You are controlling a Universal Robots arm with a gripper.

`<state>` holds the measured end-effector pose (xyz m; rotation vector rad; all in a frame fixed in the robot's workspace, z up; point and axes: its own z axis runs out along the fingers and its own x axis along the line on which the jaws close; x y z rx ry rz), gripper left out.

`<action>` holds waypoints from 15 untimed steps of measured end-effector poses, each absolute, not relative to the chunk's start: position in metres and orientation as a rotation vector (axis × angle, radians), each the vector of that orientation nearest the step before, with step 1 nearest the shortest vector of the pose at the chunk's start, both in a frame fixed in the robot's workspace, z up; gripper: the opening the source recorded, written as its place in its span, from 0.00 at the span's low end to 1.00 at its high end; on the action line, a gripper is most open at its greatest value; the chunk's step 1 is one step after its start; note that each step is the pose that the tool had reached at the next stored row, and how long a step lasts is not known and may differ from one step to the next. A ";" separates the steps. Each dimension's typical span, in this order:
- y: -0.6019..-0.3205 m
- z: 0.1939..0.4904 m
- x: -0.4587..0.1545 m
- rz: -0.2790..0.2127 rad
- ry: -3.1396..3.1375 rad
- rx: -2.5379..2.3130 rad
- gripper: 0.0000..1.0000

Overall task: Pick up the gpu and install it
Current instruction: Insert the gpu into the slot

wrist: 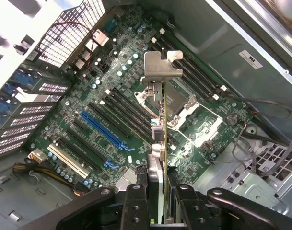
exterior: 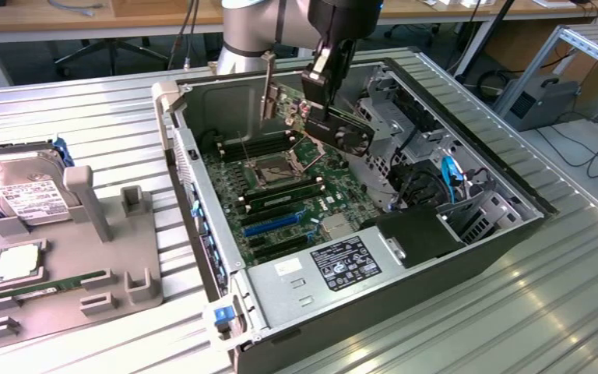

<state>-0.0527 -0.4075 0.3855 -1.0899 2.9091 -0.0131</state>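
My gripper (exterior: 322, 76) is shut on the gpu (exterior: 342, 130), a flat black card that hangs tilted in the air over the open computer case (exterior: 486, 234). Its long silver end bracket (exterior: 269, 87) points up toward the case's back wall. In the wrist view the gpu (wrist: 158, 143) appears edge-on between my two black fingers (wrist: 136, 203), with the bracket (wrist: 161, 68) at its far end. The card sits above the motherboard (wrist: 136, 96), over the processor socket area and apart from the board. The blue expansion slot (wrist: 101, 129) lies to one side of the card.
A grey holder (exterior: 81, 296) at the exterior view's left carries a silver hard drive (exterior: 24, 195), a processor (exterior: 19, 263) and a green memory stick (exterior: 44, 290). Drive cages and cables (exterior: 423, 179) fill the case's right side; the power supply (exterior: 330, 269) sits at its near end.
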 end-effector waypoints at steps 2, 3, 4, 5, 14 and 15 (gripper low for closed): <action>-0.407 0.385 -0.053 -0.013 2.906 -1.098 0.27; -0.407 0.385 -0.053 -0.013 2.905 -1.101 0.27; -0.407 0.385 -0.053 -0.013 2.903 -1.106 0.27; -0.407 0.385 -0.053 -0.013 2.901 -1.110 0.27; -0.407 0.385 -0.053 -0.012 2.882 -1.159 0.27; -0.407 0.385 -0.053 -0.012 2.881 -1.162 0.27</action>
